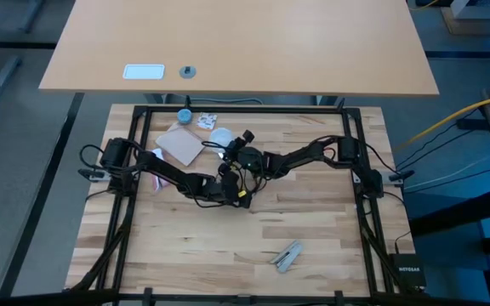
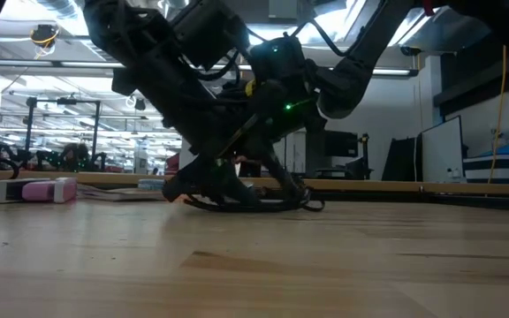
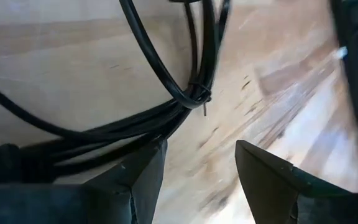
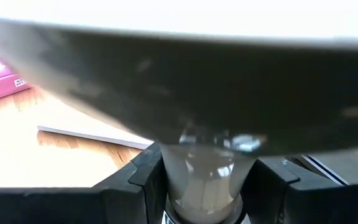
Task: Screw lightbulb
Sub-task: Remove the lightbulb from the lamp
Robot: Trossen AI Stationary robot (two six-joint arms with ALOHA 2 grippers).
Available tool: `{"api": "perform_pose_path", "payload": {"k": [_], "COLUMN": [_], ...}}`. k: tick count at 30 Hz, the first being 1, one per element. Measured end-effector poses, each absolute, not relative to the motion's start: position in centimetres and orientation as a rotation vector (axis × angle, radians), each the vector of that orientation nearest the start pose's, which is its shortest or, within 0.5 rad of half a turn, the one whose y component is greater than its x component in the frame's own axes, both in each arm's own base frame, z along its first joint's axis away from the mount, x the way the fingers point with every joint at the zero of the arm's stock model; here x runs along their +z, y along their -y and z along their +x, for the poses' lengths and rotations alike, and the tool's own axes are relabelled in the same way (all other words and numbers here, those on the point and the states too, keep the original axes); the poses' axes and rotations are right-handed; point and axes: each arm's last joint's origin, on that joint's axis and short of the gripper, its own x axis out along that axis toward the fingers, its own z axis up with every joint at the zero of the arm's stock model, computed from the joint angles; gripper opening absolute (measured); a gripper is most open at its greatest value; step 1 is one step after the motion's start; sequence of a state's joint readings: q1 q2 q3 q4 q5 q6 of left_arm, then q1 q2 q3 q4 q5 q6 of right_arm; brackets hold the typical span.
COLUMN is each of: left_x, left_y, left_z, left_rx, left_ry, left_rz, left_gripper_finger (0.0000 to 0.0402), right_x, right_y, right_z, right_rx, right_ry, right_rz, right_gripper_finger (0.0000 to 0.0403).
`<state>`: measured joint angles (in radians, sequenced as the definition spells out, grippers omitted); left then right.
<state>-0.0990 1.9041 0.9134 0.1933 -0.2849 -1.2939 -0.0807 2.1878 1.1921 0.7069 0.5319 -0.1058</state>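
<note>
The lightbulb (image 4: pixel 201 177) shows in the right wrist view, as a frosted, greyish-white body between my right gripper's (image 4: pixel 201 193) fingers. Its far end widens into the dark underside of its own round head (image 4: pixel 185 81). In the high view the bulb's white head is above the table's far middle, with my right gripper (image 1: pixel 230 153) beside it. My left gripper (image 3: pixel 197 180) is open just over the table, near the middle (image 1: pixel 228 192). The black cord bundle (image 3: pixel 191 96) lies ahead of it and passes one finger. My right gripper pinches the lightbulb between its two fingers (image 4: pixel 143 180), one on each side of the frosted body (image 4: pixel 197 168). The bulb stands across the fingers, with its wide head above them.
A brown cardboard piece (image 1: pixel 179 144), a small blue cap (image 1: pixel 184 115) and a printed scrap (image 1: pixel 207 120) lie at the far left of the table. A pink-and-white object (image 2: pixel 38 190) lies at the left. A metal piece (image 1: pixel 287 255) lies near the front edge. Cords (image 2: pixel 250 205) trail under the arms.
</note>
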Motion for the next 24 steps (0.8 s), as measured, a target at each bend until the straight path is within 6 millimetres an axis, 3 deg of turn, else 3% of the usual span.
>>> {"api": "perform_pose_path", "payload": {"k": [11,18,24], "left_x": [10.8,10.6,10.9], "left_y": [3.8,5.1,7.0], "left_z": [35.0,34.5,34.7], "left_rx": [0.557,0.563,0.453], "left_ry": [-0.698,-0.735,-0.699], "left_rz": [-0.841,-0.851,-0.806], "left_gripper_finger": [0.0191,0.0191,0.0191], "right_x": [12.0,12.0,12.0], "right_y": [4.9,4.8,4.7], "right_z": [44.2,44.2,44.3], "right_rx": [-0.581,-0.571,-0.563], "right_ry": [-0.325,-0.334,-0.333], "right_rz": [-0.181,-0.18,-0.18], "right_gripper_finger": [0.0166,0.0166,0.0166]}}
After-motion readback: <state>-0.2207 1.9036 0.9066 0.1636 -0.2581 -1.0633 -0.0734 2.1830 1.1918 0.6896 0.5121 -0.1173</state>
